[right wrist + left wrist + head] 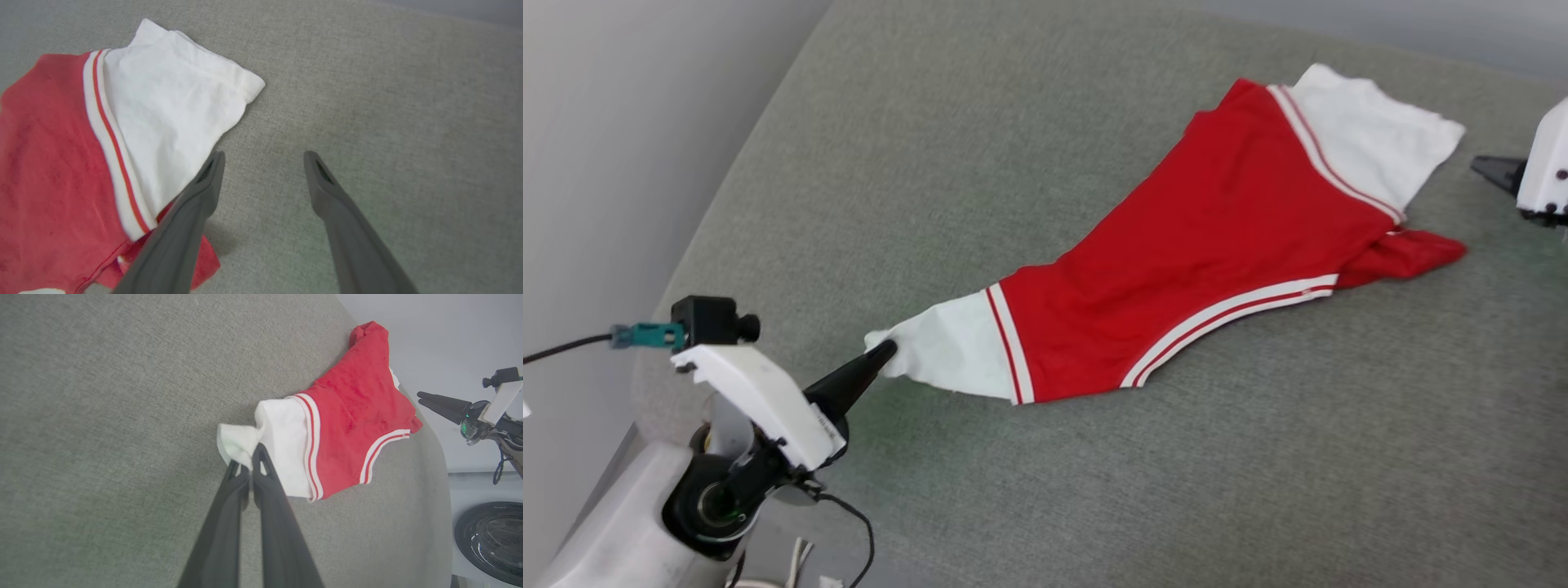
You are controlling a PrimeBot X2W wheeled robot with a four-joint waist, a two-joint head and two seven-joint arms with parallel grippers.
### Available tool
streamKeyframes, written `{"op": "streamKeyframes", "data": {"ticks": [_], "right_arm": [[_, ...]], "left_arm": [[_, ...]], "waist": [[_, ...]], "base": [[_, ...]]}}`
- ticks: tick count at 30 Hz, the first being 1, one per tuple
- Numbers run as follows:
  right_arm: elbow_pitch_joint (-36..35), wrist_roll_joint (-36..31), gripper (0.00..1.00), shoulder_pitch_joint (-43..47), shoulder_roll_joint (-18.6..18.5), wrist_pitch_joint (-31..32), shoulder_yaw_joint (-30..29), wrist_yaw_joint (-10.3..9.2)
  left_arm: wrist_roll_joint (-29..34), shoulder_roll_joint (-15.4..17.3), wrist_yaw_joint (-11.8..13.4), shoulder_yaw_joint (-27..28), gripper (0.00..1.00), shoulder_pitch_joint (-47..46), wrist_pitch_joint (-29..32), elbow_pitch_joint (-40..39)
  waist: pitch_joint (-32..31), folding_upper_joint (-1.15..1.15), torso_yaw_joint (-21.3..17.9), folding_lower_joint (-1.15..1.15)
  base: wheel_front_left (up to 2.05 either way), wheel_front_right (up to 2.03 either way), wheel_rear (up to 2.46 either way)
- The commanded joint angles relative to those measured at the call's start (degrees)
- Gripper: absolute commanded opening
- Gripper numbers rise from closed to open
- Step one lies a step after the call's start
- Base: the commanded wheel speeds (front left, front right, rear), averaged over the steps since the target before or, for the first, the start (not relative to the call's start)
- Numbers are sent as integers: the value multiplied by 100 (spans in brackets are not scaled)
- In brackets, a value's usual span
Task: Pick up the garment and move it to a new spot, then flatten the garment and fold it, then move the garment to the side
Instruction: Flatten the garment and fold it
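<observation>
- The garment (1192,245) lies on the grey worktop (1013,122), drawn out in a long slant from near left to far right. Its red body is in the middle, with a white sleeve at each end.
- Our left pincer (886,351) is clamped shut on the edge of the near-left sleeve (947,351). The cloth puckers to a point at the tips, which we read as a pull along the garment's length to take out slack.
- Our right pincer (263,157) has its jaws wide apart and holds nothing. It hovers just to the right of the far-right sleeve (171,106).
- In the right wrist view one finger crosses the red hem, and we cannot tell whether it touches the cloth.
- We judge it is placed there because the far end needs a second hold: with one sleeve in each pincer, the body can be stretched flat.
- Below the far-right sleeve a red flap (1409,253) is bunched and tucked under the striped trim, so the garment is not yet flat and folding is not yet due.
- The risk we see is that a thin pinch on one sleeve edge may slip under a hard pull, and the soft knit may drag and wrinkle on the worktop.
</observation>
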Motion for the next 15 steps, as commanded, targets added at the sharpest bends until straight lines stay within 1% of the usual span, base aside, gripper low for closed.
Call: {"op": "streamKeyframes", "data": {"ticks": [1, 6, 8, 11, 15], "right_arm": [[66, -93, 100, -163, 4, 32, 19, -2], [285, -544, 100, -506, 59, 214, -9, -2], [307, -763, 100, -543, 12, 316, -25, -2], [361, -1014, 100, -386, -13, 519, -144, -5], [423, -1430, 100, -207, 54, 773, -202, -6]], "left_arm": [[29, -82, -58, -23, 0, -127, -8, 58], [66, -356, -247, -182, 0, -456, 39, 399], [68, -437, -292, -218, 0, -556, 41, 516], [80, -519, -329, -298, 0, -688, 53, 633], [63, -583, -344, -352, 0, -791, 39, 728]], "waist": [[339, 0, 307, -1], [643, 0, 551, -1], [754, 0, 613, -1], [866, 0, 684, -1], [975, 0, 719, -1]], "base": [[0, 0, 0], [0, 0, 0], [0, 0, 0], [0, 0, 0], [0, 0, 0]]}}
